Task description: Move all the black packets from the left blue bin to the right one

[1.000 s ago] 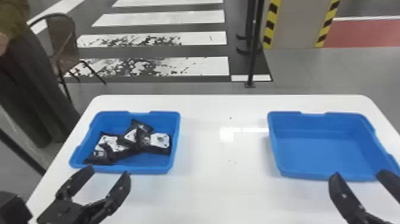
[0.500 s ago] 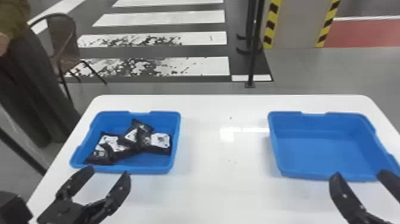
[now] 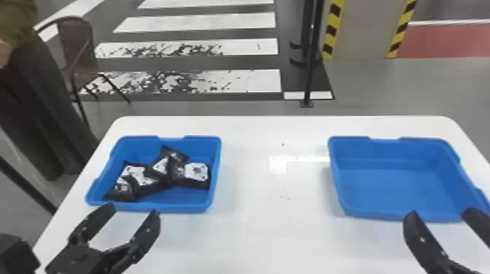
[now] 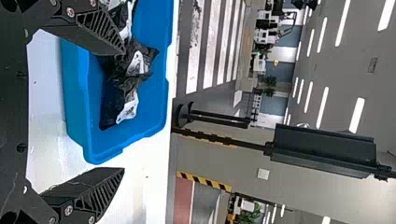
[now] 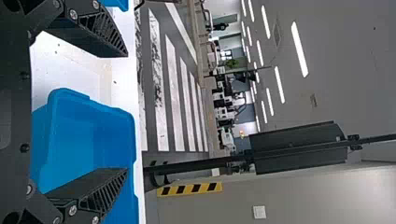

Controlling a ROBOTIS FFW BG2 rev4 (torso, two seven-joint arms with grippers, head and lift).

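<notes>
In the head view my left gripper (image 3: 133,211) stands open just in front of the left blue bin (image 3: 175,208), nothing between its fingers. Several black packets (image 3: 146,178) with white labels lie overlapping in that bin, one (image 3: 197,173) at its right side. My right gripper (image 3: 439,213), also open and holding nothing, is at the near edge of the right blue bin (image 3: 393,182), whose floor is bare. The left wrist view has the left gripper (image 4: 123,111) with fingers wide apart and packets (image 4: 135,65) beyond them; in the right wrist view the right gripper (image 5: 127,112) is spread before the right bin (image 5: 88,135).
Both bins rest on a white table (image 3: 273,226), with a wide stretch of tabletop between them. Behind the table stand a black post (image 3: 310,73) and, at the left, a chair (image 3: 78,58).
</notes>
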